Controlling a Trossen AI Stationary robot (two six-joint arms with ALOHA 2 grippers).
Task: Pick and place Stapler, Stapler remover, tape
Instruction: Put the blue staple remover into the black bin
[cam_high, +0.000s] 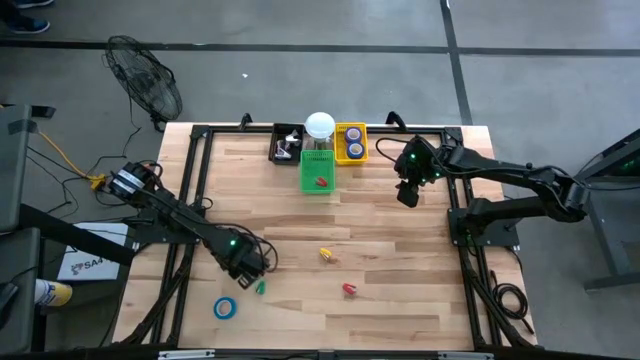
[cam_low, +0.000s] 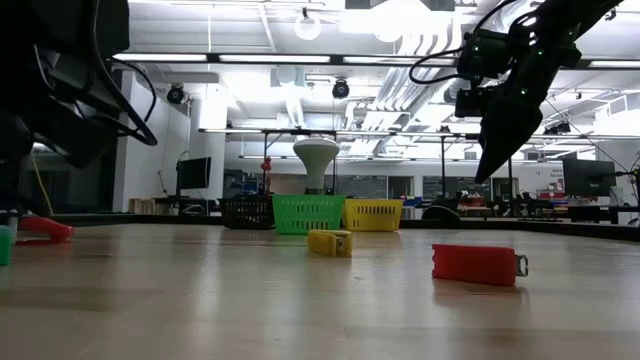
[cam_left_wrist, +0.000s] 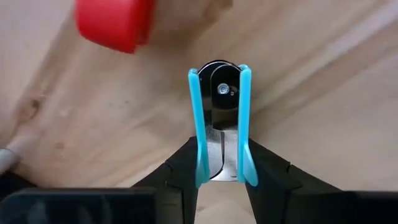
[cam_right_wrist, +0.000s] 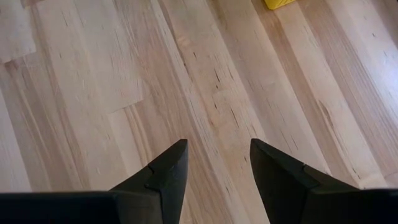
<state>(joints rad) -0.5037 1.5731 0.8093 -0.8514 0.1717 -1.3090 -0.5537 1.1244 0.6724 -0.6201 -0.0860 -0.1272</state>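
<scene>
Left gripper (cam_left_wrist: 221, 180) is clamped on a light-blue plastic staple remover with metal claws (cam_left_wrist: 221, 118), low over the wooden table (cam_high: 400, 300) (front-left of the green mesh basket (cam_high: 316, 172), well away from it). Right gripper (cam_right_wrist: 217, 165) hangs above bare wood just right of that basket, fingers apart, holding nothing. A blue tape ring (cam_high: 225, 308) lies far front-left of the basket

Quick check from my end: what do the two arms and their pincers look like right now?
Both arms are dark, jointed and slim, each with a small green light near the wrist. Dark cables loop around the right pincer and its wrist. The left pincer and the right end in two dark, tapering, wedge-shaped fingers.
</scene>
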